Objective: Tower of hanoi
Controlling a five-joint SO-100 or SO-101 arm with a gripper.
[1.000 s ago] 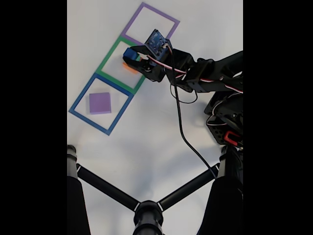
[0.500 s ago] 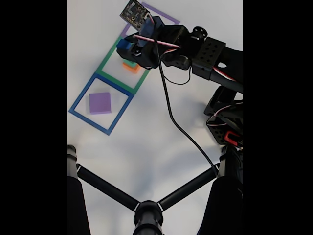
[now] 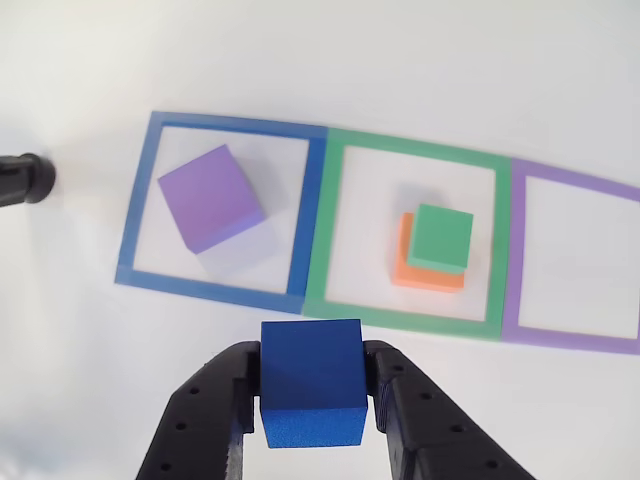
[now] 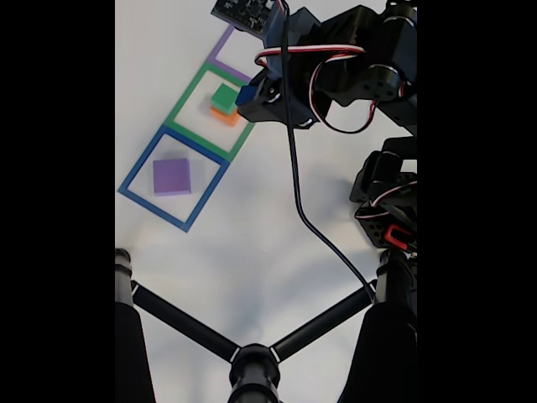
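My gripper is shut on a blue cube, held above the table just in front of the green square outline. In the fixed view the gripper holds the blue cube right of the stack. Inside the green outline a green cube sits on an orange cube; the same green cube and orange cube show in the fixed view. A purple cube lies in the blue outline, also the purple cube in the blue outline.
A purple square outline lies at the right end of the row. The arm base with its cable stands at the right. Black camera stand legs cross the near part of the white table.
The gripper has lifted the blue cube off the green cube and drawn back to the right, uncovering the green-on-orange stack.
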